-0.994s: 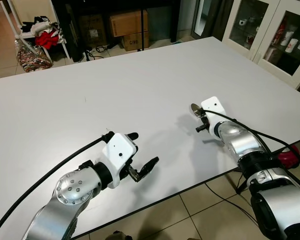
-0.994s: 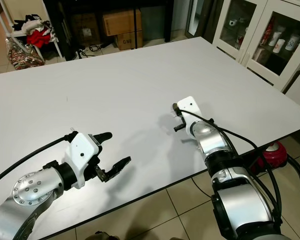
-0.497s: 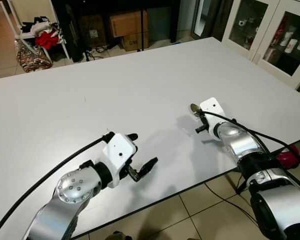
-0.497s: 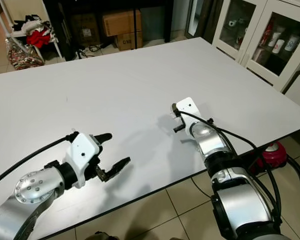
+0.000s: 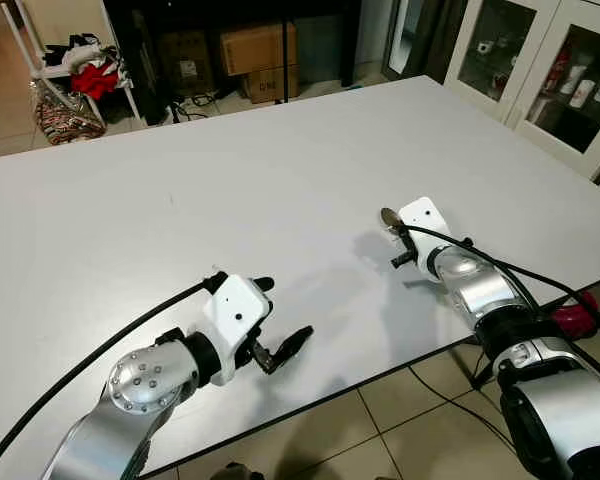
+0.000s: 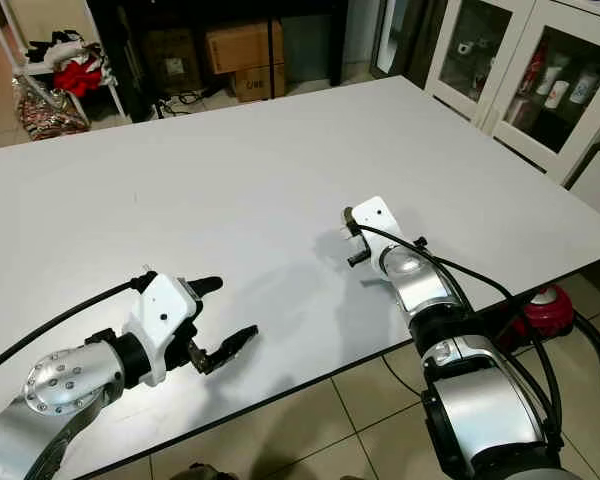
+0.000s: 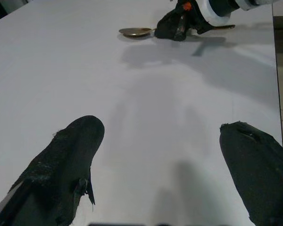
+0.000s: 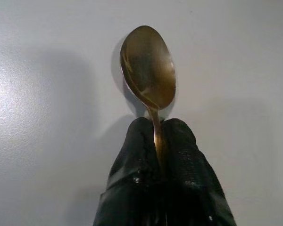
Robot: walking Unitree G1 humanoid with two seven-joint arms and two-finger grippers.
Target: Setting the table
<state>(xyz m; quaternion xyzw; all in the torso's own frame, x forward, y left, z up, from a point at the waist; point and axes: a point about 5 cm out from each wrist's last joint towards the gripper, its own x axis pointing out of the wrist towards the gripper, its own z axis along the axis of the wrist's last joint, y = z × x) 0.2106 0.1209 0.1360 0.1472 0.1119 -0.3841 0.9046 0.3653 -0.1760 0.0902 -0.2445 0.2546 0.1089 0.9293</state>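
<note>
A brass-coloured spoon sticks out ahead of my right gripper, which is shut on its handle; the bowl rests on or just above the white table near the right front edge. The spoon also lies across the table in the left wrist view. My left gripper hovers low over the table's front left part, open, with nothing between its black fingers.
The table's front edge runs just beneath both arms, with tiled floor below. Glass-door cabinets stand at the right. Cardboard boxes and a white rack with bags sit beyond the far edge.
My left gripper has sunk slightly toward the table's front edge. The right gripper with the spoon has barely shifted.
</note>
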